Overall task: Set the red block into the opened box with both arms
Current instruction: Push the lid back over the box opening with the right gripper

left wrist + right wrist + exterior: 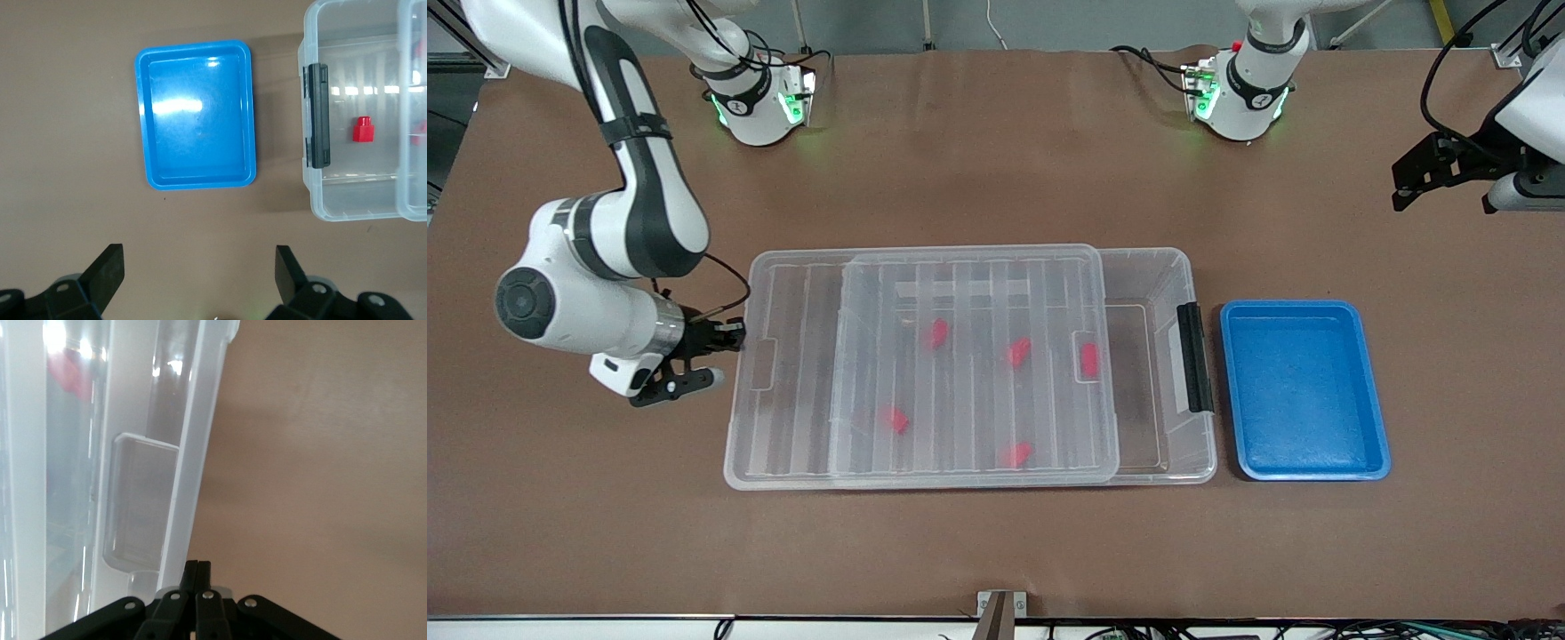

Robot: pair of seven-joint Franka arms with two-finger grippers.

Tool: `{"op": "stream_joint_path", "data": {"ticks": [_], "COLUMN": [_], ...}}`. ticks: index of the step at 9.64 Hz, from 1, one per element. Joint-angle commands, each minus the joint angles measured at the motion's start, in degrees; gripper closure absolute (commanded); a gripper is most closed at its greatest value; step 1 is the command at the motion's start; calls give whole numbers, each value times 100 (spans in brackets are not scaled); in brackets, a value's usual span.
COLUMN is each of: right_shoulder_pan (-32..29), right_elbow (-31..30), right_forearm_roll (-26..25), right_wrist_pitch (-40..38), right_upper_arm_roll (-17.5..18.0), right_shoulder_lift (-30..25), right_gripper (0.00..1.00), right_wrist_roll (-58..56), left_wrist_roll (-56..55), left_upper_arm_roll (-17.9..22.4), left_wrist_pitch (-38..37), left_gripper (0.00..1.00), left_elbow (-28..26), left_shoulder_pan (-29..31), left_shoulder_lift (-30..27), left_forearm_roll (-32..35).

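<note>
My right gripper (725, 342), fingers pressed together, touches the ribbed clear lid (925, 364) edge on the large clear plastic box (1199, 444); I should push level. Small red blocks (1089, 359) lie inside. Left gripper (197, 277) waits, wide open.

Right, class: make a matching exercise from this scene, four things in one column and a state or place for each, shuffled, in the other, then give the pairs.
1. left gripper
2. right gripper
3. lid
4. blue tray

A. empty, beside the box's black latch
B. shut, at the lid's end
C. open, above the table
D. slid partway off the box

1-C, 2-B, 3-D, 4-A
</note>
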Motion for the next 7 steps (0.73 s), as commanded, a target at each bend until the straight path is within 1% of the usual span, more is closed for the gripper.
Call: {"op": "stream_joint_path", "data": {"ticks": [1,4,7], "right_shoulder_pan": [399,778,823], "right_elbow": [-22,109,180], "right_forearm_roll": [127,127,118], "right_wrist_pitch": [213,337,328], "right_upper_arm_roll": [-36,-36,-44], "right_shoulder_lift": [39,250,286], "right_gripper": [100,100,99], "right_wrist_roll": [403,816,835], "left_wrist_roll": [2,-7,-16], "left_upper_arm_roll": [-40,-49,-32], "left_wrist_pitch": [-101,-101,-101], "left_gripper": [0,0,0], "left_elbow": [-168,-211,-185], "left_shoulder_pan": [15,41,41], "left_shoulder_lift": [-19,42,121], "left_forearm_roll": [-126,-127,-127]}}
